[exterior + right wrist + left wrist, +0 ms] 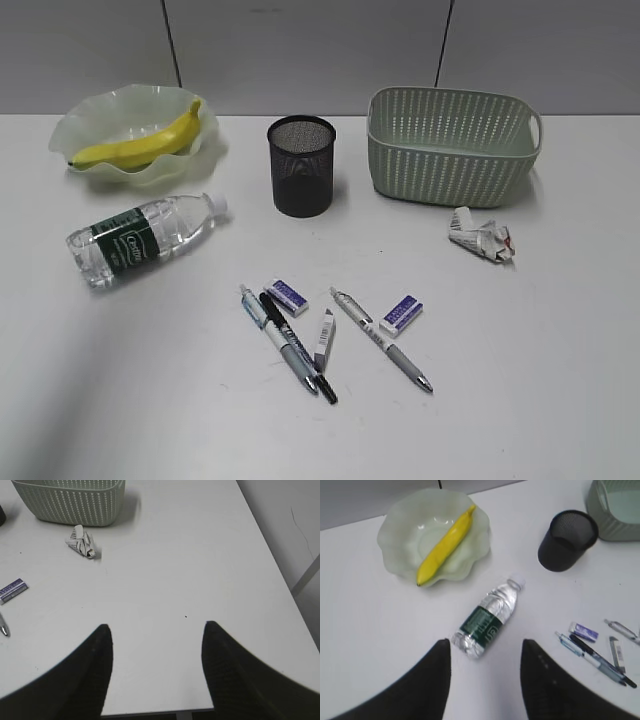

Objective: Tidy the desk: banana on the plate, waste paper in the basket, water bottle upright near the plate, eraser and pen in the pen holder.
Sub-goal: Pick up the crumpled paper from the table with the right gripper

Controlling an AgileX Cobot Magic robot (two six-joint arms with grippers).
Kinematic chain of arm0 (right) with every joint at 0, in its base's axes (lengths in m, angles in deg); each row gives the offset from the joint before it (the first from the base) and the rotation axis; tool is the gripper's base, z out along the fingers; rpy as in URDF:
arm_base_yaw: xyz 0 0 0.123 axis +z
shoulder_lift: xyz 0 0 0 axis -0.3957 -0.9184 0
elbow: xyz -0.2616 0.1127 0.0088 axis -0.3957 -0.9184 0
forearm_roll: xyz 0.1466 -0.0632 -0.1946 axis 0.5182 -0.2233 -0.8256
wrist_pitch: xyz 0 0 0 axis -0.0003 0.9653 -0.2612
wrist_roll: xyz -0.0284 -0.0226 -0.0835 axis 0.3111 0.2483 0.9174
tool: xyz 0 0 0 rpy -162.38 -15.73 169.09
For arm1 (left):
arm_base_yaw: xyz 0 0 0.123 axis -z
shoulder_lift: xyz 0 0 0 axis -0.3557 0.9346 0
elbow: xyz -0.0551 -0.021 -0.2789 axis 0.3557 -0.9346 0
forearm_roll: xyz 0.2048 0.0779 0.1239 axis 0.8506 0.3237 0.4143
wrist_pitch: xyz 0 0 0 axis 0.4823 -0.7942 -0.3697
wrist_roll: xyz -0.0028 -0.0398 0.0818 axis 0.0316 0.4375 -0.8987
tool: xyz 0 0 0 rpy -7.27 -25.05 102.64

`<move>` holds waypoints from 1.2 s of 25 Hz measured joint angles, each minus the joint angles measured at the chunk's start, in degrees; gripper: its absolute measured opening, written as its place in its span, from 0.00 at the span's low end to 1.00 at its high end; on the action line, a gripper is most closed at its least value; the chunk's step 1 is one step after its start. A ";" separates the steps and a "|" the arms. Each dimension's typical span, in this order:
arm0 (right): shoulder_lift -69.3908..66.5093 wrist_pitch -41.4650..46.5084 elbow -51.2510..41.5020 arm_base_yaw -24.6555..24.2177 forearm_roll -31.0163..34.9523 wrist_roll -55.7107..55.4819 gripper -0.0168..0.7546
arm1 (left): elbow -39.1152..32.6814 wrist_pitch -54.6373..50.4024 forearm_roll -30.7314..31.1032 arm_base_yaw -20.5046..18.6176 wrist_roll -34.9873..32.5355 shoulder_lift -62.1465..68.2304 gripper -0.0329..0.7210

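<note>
The banana (140, 145) lies in the pale green plate (70, 125) at the back left; both show in the left wrist view (445, 545) (400, 535). The water bottle (145, 238) lies on its side in front of the plate. My left gripper (485, 642) is open and empty, above the desk just short of the bottle's (487, 617) base. The waste paper (482, 236) (81, 542) lies in front of the basket (450, 150) (75, 502). The pen holder (301, 170) (565, 542) stands at the back middle. My right gripper (157, 626) is open and empty over the desk's near right edge.
Three pens (300, 350) and three erasers (286, 296) lie scattered in front of the pen holder on the white desk (560, 400). One eraser (12, 590) shows at the left of the right wrist view. Neither gripper shows in the exterior view.
</note>
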 joint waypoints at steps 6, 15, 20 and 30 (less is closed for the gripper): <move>0.00 0.00 0.00 0.00 0.40 0.00 0.61 | -19.80 -0.33 -0.42 0.00 0.71 -20.91 0.49; 0.00 0.00 0.00 0.00 0.91 0.00 0.61 | -43.43 1.93 -0.55 0.00 0.77 -53.16 0.49; 0.00 0.00 0.00 0.00 1.85 0.00 0.61 | -52.59 2.06 -0.59 0.00 0.83 -68.18 0.49; -21.07 -9.77 4.69 0.00 11.37 13.21 0.61 | -57.33 2.56 -0.66 0.00 0.88 -77.02 0.49</move>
